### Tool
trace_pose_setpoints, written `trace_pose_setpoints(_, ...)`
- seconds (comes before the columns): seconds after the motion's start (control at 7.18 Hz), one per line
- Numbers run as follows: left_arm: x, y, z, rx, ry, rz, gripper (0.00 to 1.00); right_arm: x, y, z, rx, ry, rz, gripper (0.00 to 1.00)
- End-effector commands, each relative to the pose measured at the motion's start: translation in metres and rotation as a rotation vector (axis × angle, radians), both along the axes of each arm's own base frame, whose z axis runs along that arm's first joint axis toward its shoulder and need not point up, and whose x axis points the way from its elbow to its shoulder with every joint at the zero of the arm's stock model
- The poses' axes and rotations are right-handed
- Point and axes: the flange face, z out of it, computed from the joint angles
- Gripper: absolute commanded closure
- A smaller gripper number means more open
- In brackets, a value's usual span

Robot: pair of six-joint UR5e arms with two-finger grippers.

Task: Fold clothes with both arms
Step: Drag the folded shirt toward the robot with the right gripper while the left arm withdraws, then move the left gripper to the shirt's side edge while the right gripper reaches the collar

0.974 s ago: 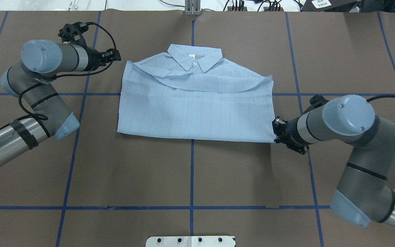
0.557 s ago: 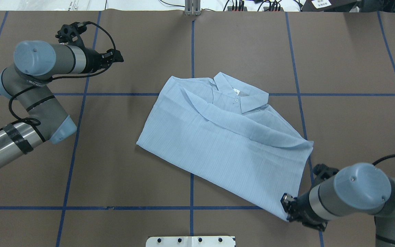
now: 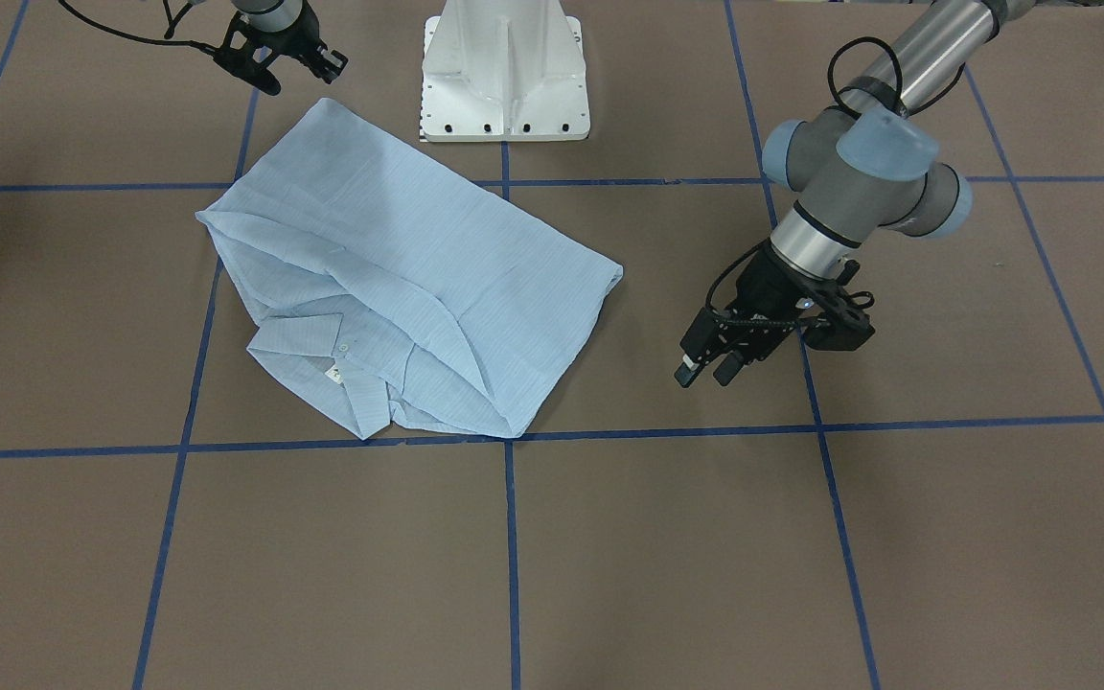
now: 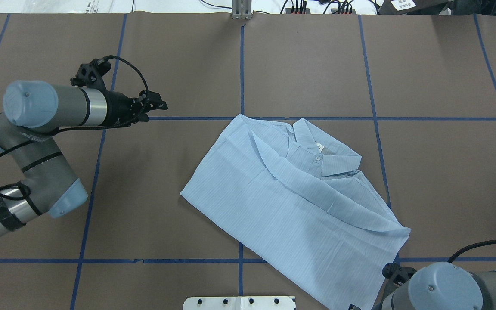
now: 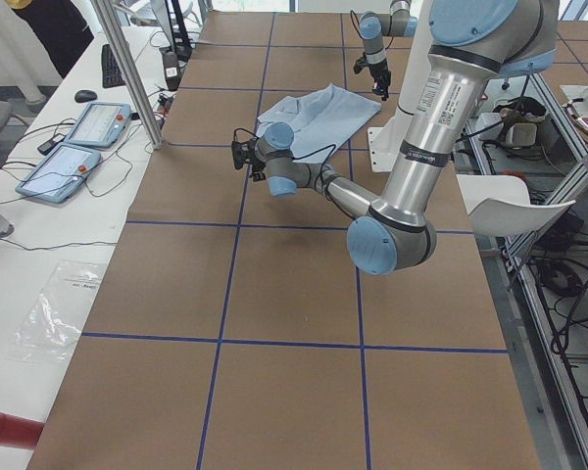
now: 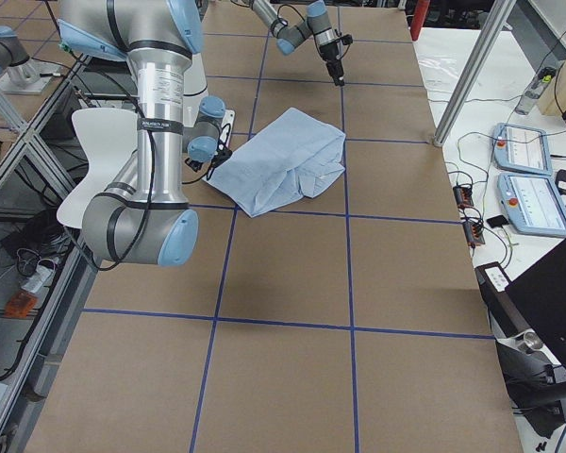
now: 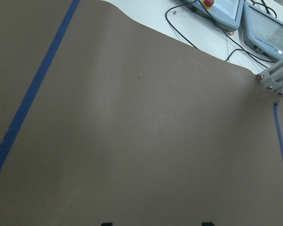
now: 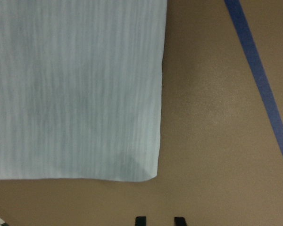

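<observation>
Across the brown table the folded shirt lies skewed, well away from my left claw, whose tips are spread over bare surface. My right claw barely shows in the overhead view, but its wrist camera shows the tips slightly parted, with the shirt's corner lying loose just ahead of them. A moment ago that claw pinched this corner, and the shirt has since slid and turned further toward it.

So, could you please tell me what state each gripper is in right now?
Left gripper: open, empty, apart from the light-blue shirt.
Right gripper: narrowly open, holding nothing; shirt corner lies free before it.
</observation>
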Motion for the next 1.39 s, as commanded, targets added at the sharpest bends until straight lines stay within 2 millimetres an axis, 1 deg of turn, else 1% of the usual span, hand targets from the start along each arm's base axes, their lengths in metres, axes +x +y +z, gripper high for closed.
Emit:
trace_pose_setpoints(0.0, 0.001, 0.067, -0.006, -0.101, 0.071, 0.053, 0.22, 0.016, -0.042, -0.006, -0.001, -0.011, 0.103, 0.0)
trace_pose_setpoints(0.14, 0.01, 0.098, -0.01, -0.162, 0.084, 0.086, 0.2, 0.032, -0.094, -0.003, 0.01, -0.011, 0.221, 0.0)
trace_pose_setpoints(0.28, 0.028, 0.115, -0.016, -0.228, 0.057, 0.089, 0.19, 0.052, -0.158, 0.002, 0.056, -0.014, 0.334, 0.0)
trace_pose_setpoints(0.42, 0.057, 0.142, -0.025, -0.241, 0.009, 0.071, 0.19, 0.065, -0.214, 0.01, 0.183, -0.026, 0.345, 0.0)
trace_pose_setpoints(0.56, 0.08, 0.159, -0.03, -0.233, -0.01, 0.068, 0.19, 0.067, -0.254, 0.024, 0.28, -0.018, 0.315, 0.0)
trace_pose_setpoints(0.7, 0.088, 0.166, -0.035, -0.259, -0.012, 0.069, 0.19, 0.063, -0.285, 0.025, 0.337, -0.015, 0.306, 0.0)
trace_pose_setpoints(0.84, 0.101, 0.168, -0.048, -0.264, -0.016, 0.078, 0.19, 0.065, -0.305, 0.038, 0.354, 0.004, 0.302, 0.0)
trace_pose_setpoints(0.97, 0.109, 0.175, -0.048, -0.267, -0.03, 0.089, 0.19, 0.064, -0.31, 0.037, 0.395, -0.001, 0.278, 0.0)
trace_pose_setpoints(1.11, 0.111, 0.174, -0.044, -0.268, -0.039, 0.081, 0.2, 0.065, -0.313, 0.039, 0.399, 0.004, 0.282, 0.0)
trace_pose_setpoints(1.25, 0.12, 0.174, -0.037, -0.272, -0.055, 0.083, 0.21, 0.062, -0.316, 0.042, 0.398, 0.01, 0.281, 0.0)
